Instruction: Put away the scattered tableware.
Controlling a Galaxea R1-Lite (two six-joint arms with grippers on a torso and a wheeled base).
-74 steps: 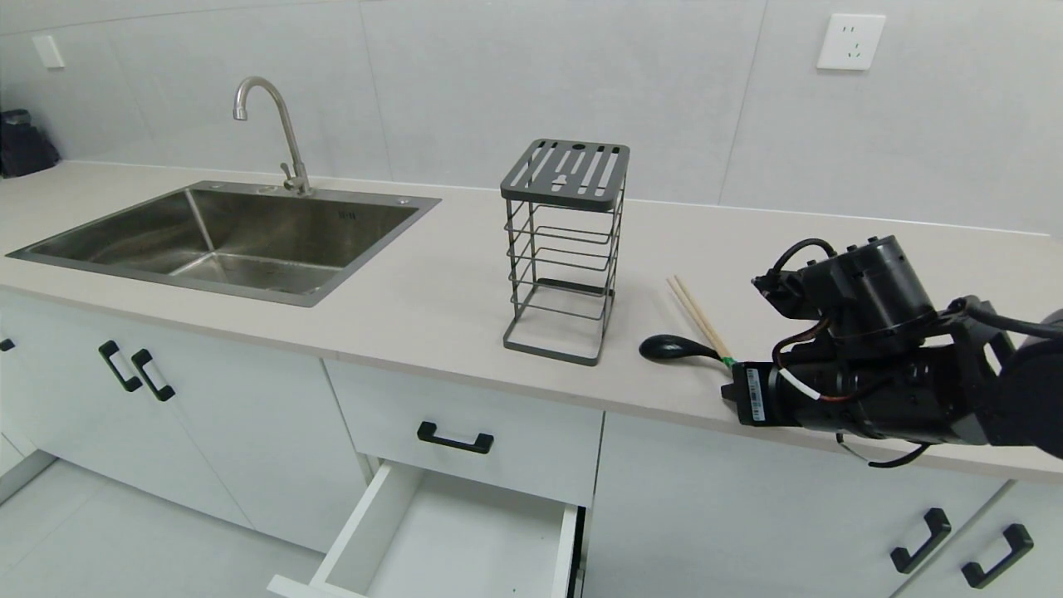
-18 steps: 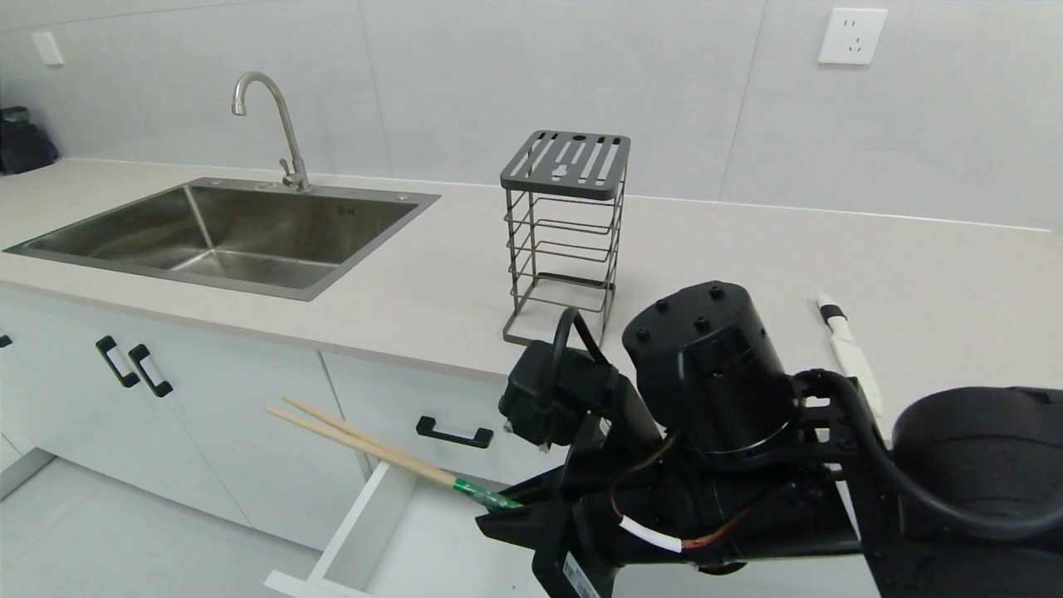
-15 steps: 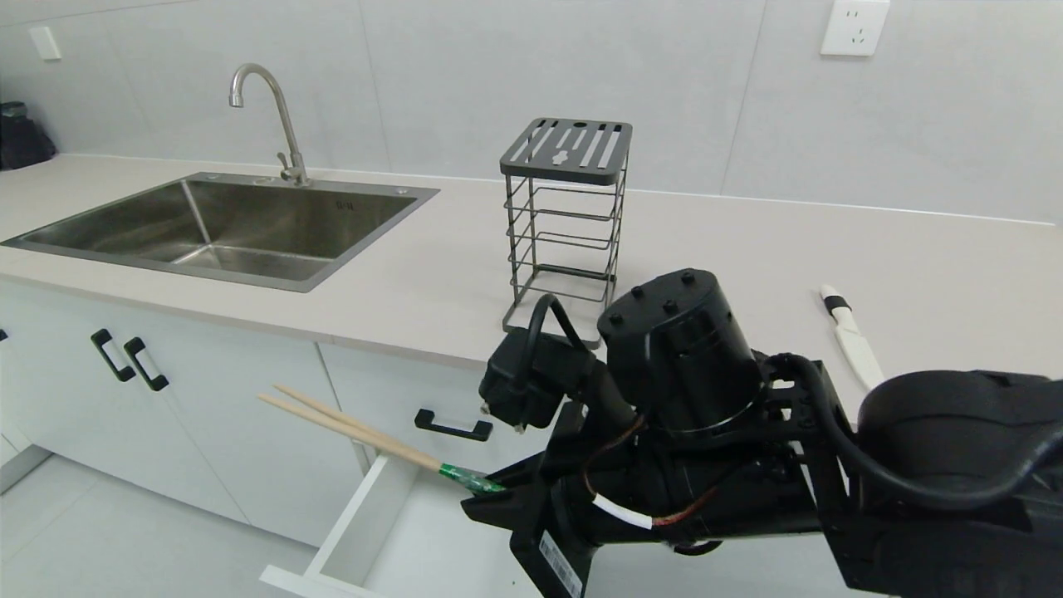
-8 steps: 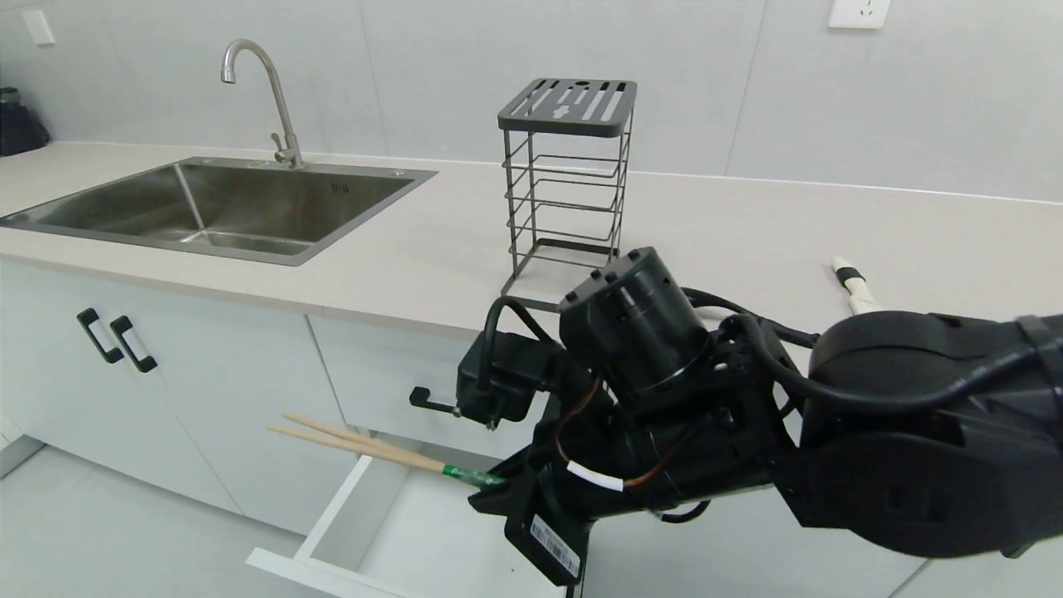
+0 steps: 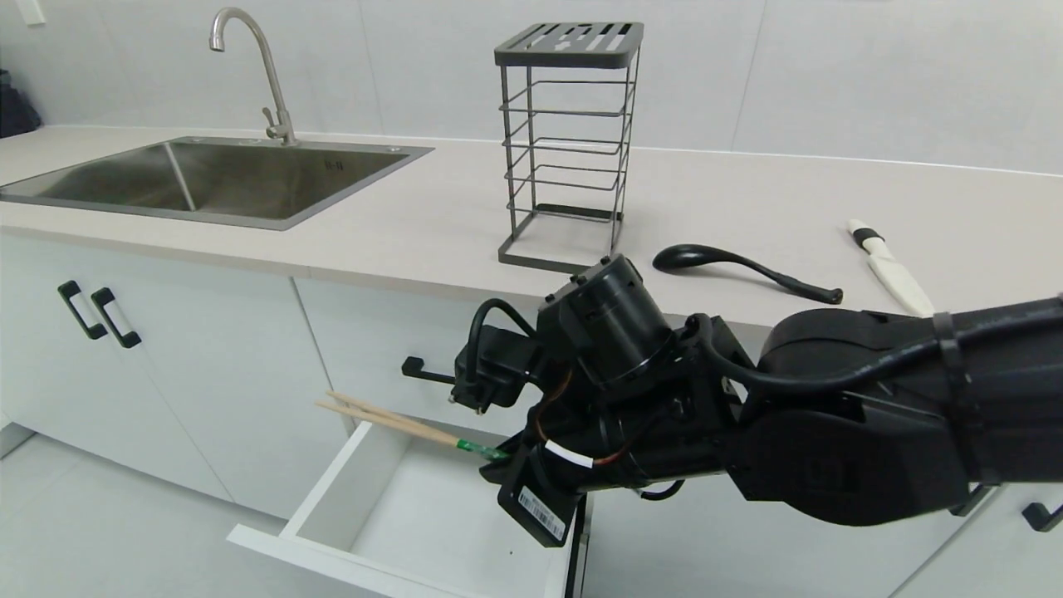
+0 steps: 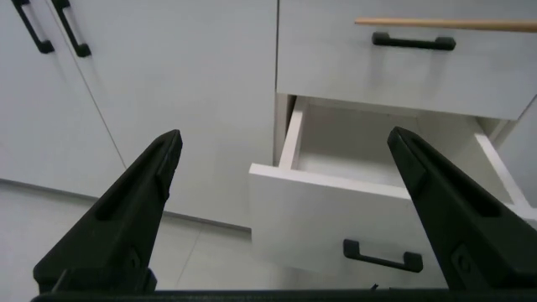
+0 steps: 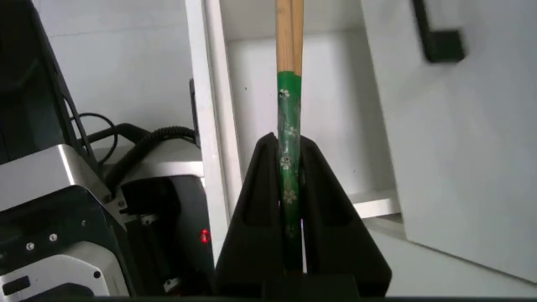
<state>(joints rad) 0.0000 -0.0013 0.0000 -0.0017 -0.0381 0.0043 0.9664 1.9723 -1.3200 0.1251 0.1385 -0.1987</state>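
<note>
A pair of wooden chopsticks (image 5: 390, 422) with green ends is clamped in my right gripper (image 5: 501, 458), which is shut on them. They stick out level over the open white drawer (image 5: 325, 490), below the counter's front edge. The right wrist view has the chopsticks (image 7: 289, 75) running from the right gripper (image 7: 289, 164) across the drawer (image 7: 336, 134). On the counter lie a black spoon (image 5: 739, 267) and a white knife (image 5: 887, 270). My left gripper (image 6: 285, 143) stands open in front of the drawer (image 6: 336, 197), holding nothing; the chopsticks (image 6: 445, 23) pass above.
A tall wire rack (image 5: 567, 141) stands on the counter behind my right arm. The steel sink (image 5: 208, 170) with its faucet (image 5: 249, 58) is at the left. Cabinet doors with black handles (image 5: 91, 311) are left of the drawer. A shut drawer front (image 6: 403, 59) sits above the open one.
The head camera has sunk lower. My right gripper took the chopsticks from the counter beside the spoon and brought them down, over the open drawer.
</note>
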